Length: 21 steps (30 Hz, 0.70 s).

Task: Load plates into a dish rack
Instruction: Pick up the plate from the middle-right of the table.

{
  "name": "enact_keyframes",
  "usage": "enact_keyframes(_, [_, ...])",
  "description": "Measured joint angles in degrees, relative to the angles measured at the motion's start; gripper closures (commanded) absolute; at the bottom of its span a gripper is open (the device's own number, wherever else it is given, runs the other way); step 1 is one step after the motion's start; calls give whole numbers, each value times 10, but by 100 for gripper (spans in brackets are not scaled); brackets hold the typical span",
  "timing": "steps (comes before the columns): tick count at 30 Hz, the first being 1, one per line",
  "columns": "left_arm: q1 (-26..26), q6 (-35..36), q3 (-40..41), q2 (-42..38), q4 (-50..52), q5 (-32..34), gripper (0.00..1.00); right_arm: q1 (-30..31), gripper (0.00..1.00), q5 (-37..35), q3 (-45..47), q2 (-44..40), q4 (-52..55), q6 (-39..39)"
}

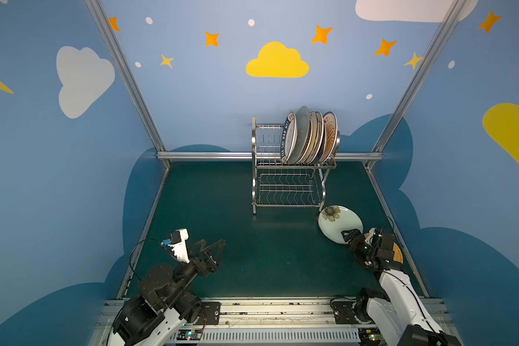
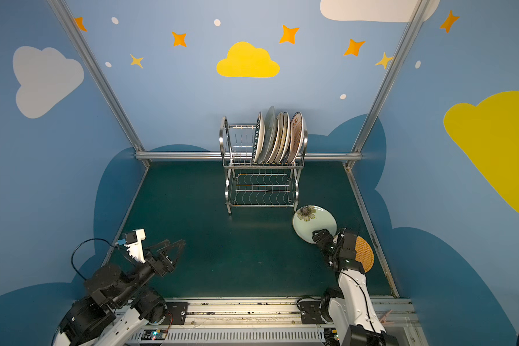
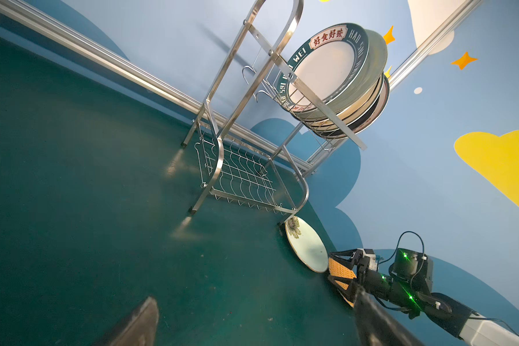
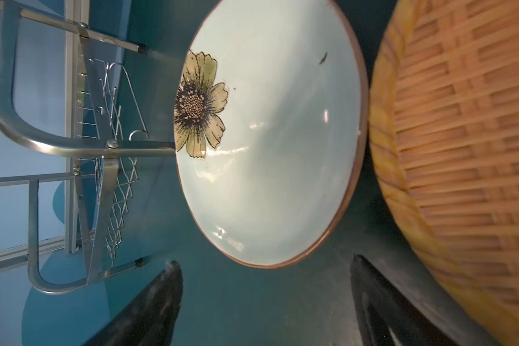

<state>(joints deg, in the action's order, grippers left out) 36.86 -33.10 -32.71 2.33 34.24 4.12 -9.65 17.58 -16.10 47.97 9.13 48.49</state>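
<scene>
Plates (image 1: 309, 137) stand in dish rack's (image 1: 254, 179) top tier; left gripper (image 1: 214, 241), right gripper (image 1: 349, 235) wide.

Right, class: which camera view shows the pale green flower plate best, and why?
The right wrist view: the pale green plate is large in its middle, flower petals and brown rim sharp. Both top views show it small beside the dish rack, its near edge partly hidden. The left wrist view shows it distant and foreshortened.
</scene>
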Motion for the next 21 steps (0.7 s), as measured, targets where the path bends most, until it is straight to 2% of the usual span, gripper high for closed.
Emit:
enact_keyframes(15, [0, -2, 0, -3, 7, 10, 0, -11, 27, 1, 7, 100, -96, 51])
enact_keyframes(21, [0, -2, 0, -7, 8, 14, 0, -12, 37, -10, 7, 136, -133, 73])
